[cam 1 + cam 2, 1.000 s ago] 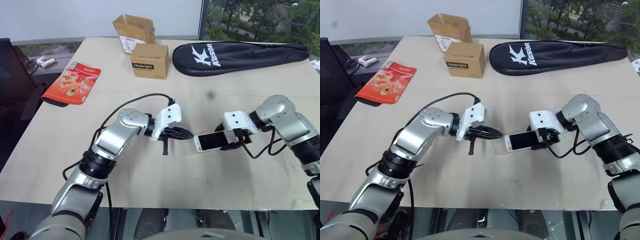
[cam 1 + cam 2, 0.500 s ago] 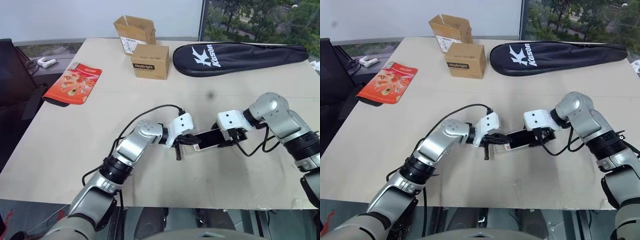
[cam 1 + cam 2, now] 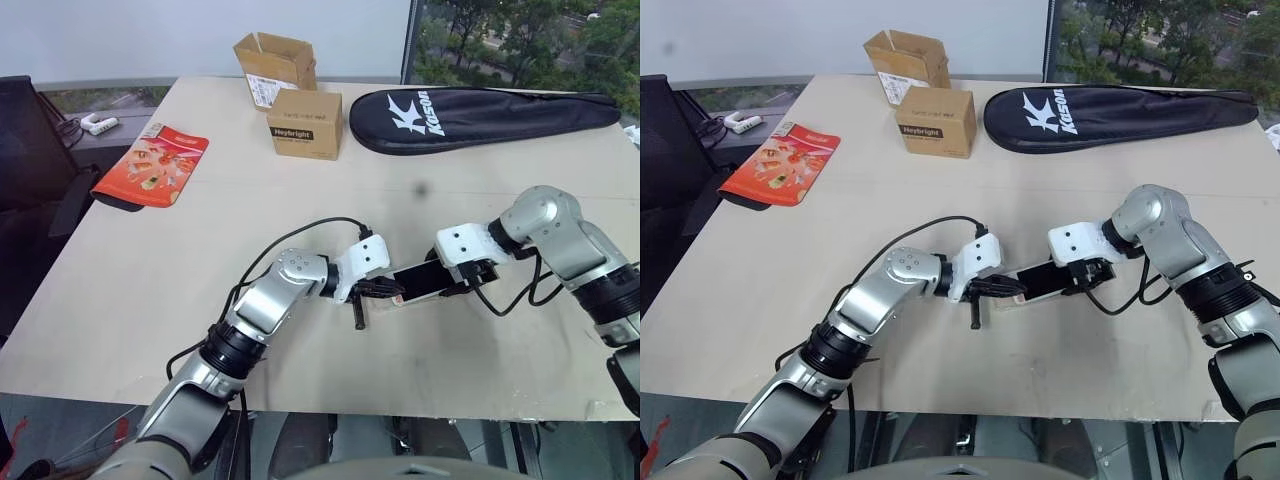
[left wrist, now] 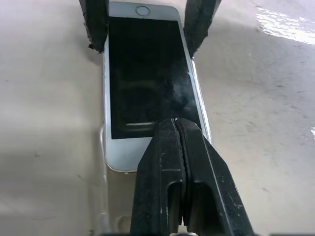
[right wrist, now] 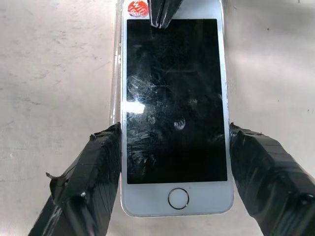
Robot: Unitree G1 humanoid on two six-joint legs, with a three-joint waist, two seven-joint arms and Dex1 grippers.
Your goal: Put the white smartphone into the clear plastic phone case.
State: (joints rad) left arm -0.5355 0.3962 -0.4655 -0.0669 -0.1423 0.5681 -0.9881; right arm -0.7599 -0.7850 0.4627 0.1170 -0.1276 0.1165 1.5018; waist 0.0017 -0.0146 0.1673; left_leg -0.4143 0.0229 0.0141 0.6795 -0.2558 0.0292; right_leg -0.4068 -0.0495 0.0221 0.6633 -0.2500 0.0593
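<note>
A matte beige table [image 3: 150, 260] with a faintly scuffed surface carries, near its middle, the white smartphone [image 5: 173, 113], a slim rounded rectangle with white bezels, a round home button and a glossy dark screen marked with smudges. A thin glinting edge of the clear plastic phone case [image 5: 117, 64] is seen along one long side of the phone, just beside it; whether the phone is seated in the case cannot be told. The right gripper [image 3: 452, 290] is clamped on the phone, its black tape-wrapped fingers [image 5: 93, 167] pressed against the two long sides at the home-button end. The left gripper [image 3: 392, 293] is pinched fully together, nothing between its jaws, and its tip is laid on the screen at the phone's opposite, left end.
</note>
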